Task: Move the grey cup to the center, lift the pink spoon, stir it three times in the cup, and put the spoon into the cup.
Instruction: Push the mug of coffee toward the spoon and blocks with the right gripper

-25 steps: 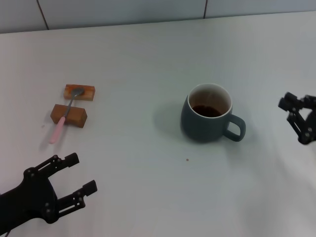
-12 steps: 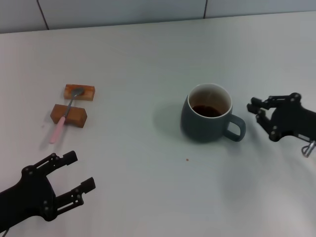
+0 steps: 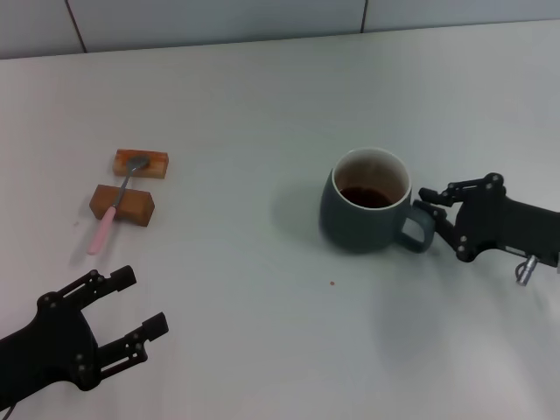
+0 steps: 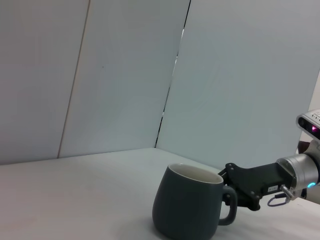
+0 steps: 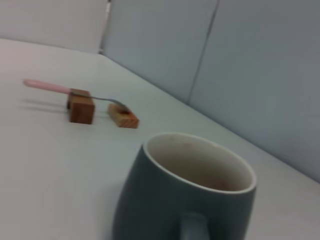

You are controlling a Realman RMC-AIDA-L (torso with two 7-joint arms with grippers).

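Observation:
The grey cup [image 3: 366, 203] stands right of the table's middle, handle to the right, with dark liquid inside. It also shows in the left wrist view [image 4: 187, 207] and the right wrist view [image 5: 185, 200]. My right gripper [image 3: 439, 222] is closed beside the cup's handle; it also shows in the left wrist view [image 4: 234, 189]. The pink spoon [image 3: 108, 219] lies at the far left across two brown blocks, bowl on the far one; it also shows in the right wrist view [image 5: 55, 88]. My left gripper [image 3: 142, 303] is open and empty near the front left.
Two brown blocks [image 3: 140, 163] [image 3: 122, 204] hold the spoon off the white table [image 3: 262, 105]. A small dark speck [image 3: 332, 283] lies in front of the cup. A grey panelled wall [image 3: 219, 17] runs along the table's far edge.
My right gripper has moved left from the table's right edge up to the cup's handle. The cup, the spoon and the left gripper have stayed almost where they were.

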